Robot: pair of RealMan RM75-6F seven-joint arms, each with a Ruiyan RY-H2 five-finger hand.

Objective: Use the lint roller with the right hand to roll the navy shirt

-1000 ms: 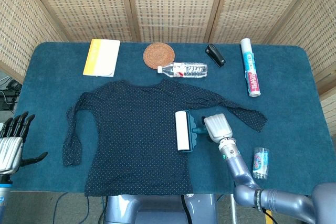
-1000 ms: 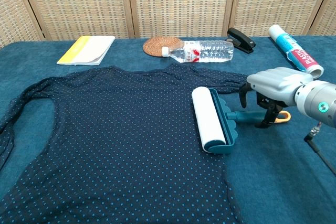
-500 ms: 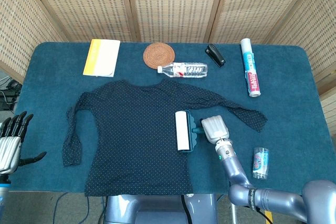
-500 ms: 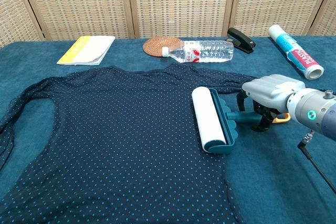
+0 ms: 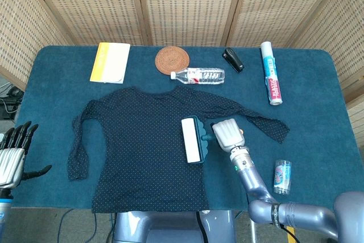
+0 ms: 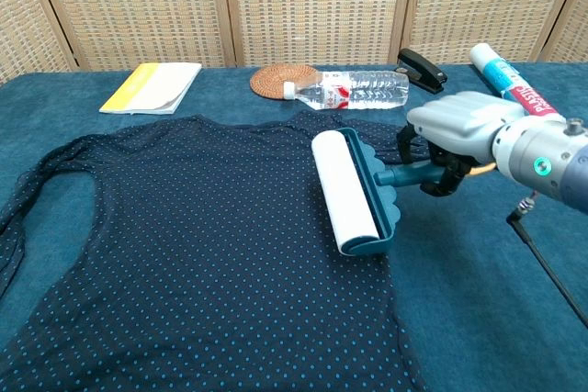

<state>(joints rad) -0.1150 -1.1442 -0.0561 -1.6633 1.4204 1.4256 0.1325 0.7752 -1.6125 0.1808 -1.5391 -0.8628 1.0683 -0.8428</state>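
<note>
The navy dotted shirt (image 5: 142, 140) (image 6: 184, 254) lies spread flat on the blue table. A lint roller (image 5: 192, 139) (image 6: 347, 192), white roll in a teal frame, is held just above the shirt's right side. My right hand (image 5: 227, 134) (image 6: 455, 128) grips its teal handle from the right, fingers wrapped around it. At the table's front left edge my left hand (image 5: 12, 151) hangs with its fingers apart, holding nothing; the chest view does not show it.
Along the back lie a yellow booklet (image 5: 110, 62), a woven coaster (image 5: 172, 59), a water bottle (image 5: 198, 75), a black stapler (image 5: 232, 59) and a white tube (image 5: 271, 80). A small can (image 5: 282, 176) lies at the front right.
My right hand has closed on the roller handle and carried the roller left and slightly back, further over the shirt. The left hand has stayed put.
</note>
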